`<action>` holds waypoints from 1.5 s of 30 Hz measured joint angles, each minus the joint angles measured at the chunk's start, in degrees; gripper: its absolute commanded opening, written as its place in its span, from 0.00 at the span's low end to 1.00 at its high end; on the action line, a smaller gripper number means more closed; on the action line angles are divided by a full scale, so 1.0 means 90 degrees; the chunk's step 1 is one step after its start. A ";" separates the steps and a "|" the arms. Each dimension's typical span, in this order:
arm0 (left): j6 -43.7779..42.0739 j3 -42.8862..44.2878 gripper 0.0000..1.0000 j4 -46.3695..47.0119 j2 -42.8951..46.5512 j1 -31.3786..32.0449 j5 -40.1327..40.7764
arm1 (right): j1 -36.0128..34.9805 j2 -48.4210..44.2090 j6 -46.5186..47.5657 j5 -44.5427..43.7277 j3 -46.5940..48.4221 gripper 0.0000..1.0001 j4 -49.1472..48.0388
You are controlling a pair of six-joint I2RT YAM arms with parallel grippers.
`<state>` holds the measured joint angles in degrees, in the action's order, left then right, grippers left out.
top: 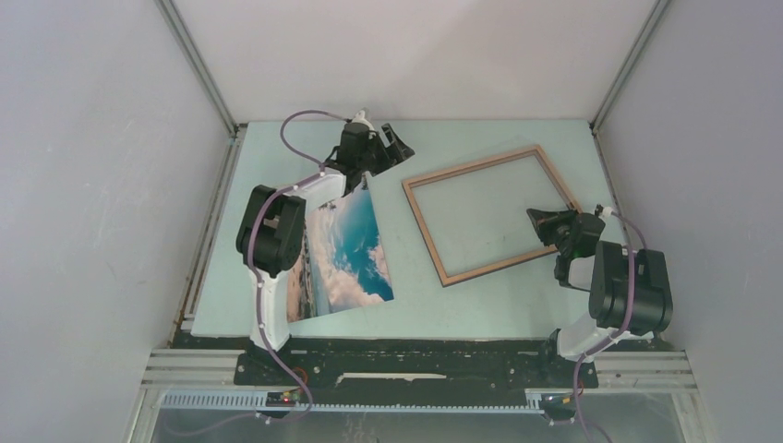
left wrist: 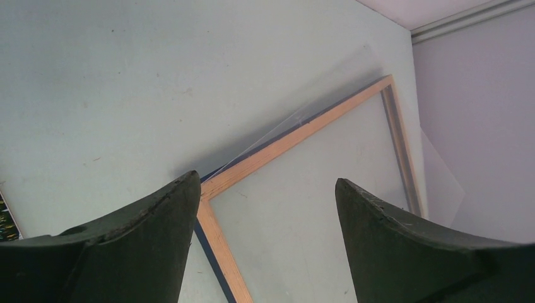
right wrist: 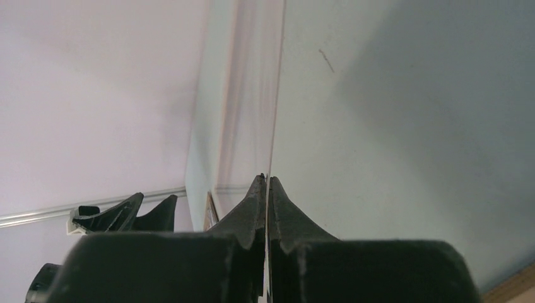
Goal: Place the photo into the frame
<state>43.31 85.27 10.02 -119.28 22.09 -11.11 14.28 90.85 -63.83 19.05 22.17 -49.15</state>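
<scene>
A: Status: left fingers [left wrist: 126, 252] spread, empty; right fingers [right wrist: 249, 214] clamped on a thin clear pane [right wrist: 249, 95]. Large flat beach-scene photo [top: 355, 249]?

B: On the pale green bench [top: 462, 314], beside the thin light-brown wooden frame [top: 425, 233]. Probably light, floppy, slick. Pinch an edge.

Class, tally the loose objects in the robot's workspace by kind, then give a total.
Flat rectangular beach-scene photo print: 1
Thin light-brown wooden picture frame: 1
Thin clear transparent sheet: 1
Total: 3
</scene>
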 measured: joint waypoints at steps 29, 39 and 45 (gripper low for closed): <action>0.0022 0.0243 0.84 -0.0427 -0.0260 0.0002 -0.0083 | -0.0180 -0.0359 -0.0279 -0.0758 -0.0726 0.00 -0.0325; 0.0032 0.0294 0.84 -0.0423 -0.0420 0.0002 -0.0202 | -0.0180 -0.0471 -0.0279 -0.0699 -0.0916 0.00 -0.0325; 0.0039 0.0299 0.84 -0.0420 -0.0461 0.0002 -0.0289 | -0.0138 -0.0556 -0.0277 -0.0648 -0.0986 0.00 -0.0325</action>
<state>43.66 87.96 6.24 -123.44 22.11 -13.72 13.04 85.84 -66.32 13.21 13.30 -52.07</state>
